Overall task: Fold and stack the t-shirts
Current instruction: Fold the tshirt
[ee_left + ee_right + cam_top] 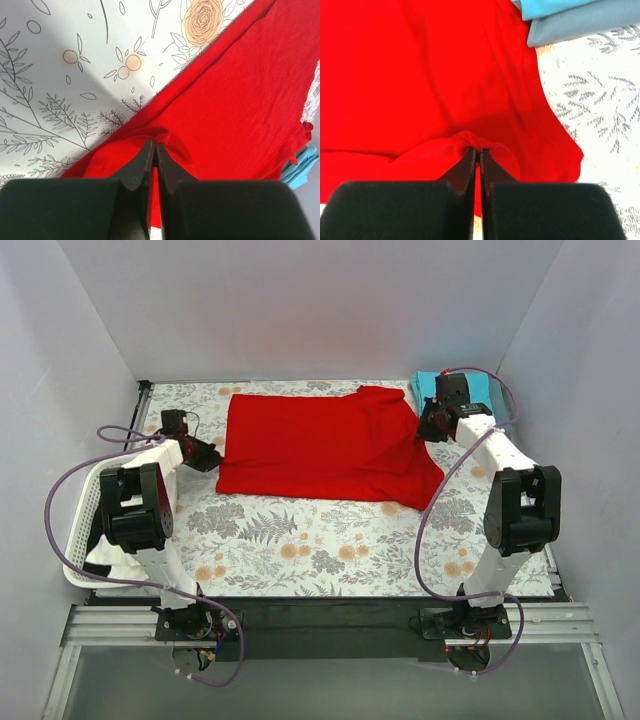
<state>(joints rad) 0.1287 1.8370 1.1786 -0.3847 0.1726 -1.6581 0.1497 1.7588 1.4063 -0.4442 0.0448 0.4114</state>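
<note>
**Left pincer (213,457) and right pincer (428,430) both pinched on the red t-shirt (320,445)**

At the near left of the flower-patterned surface (330,540), a white lattice basket (85,515) was seen beside the left arm, hanging over the surface's left edge.

Further in, the left pincer (154,147) was found at the left edge of the red t-shirt (240,100). Its fingers were pressed almost together, and a small raised ridge of red cloth was gripped at their tips. The shirt's edge was seen running diagonally across the surface in the left wrist view.

On the opposite side, the right pincer (475,151) was pressed together in the same way on a gathered fold of the red t-shirt (395,75), near its right edge. A loose corner of the cloth was left lying on the surface just beside the fingers.

Between the two pincers, the red t-shirt was spread mostly flat across the far half of the surface, with folds bunched on its right side.

At the far right corner, a folded teal t-shirt (550,7) was laid on top of a folded grey-blue t-shirt (585,25). This stack lay just beside the red cloth. Only the teal t-shirt (424,383) could be made out from above, partly covered by the right arm.
</note>
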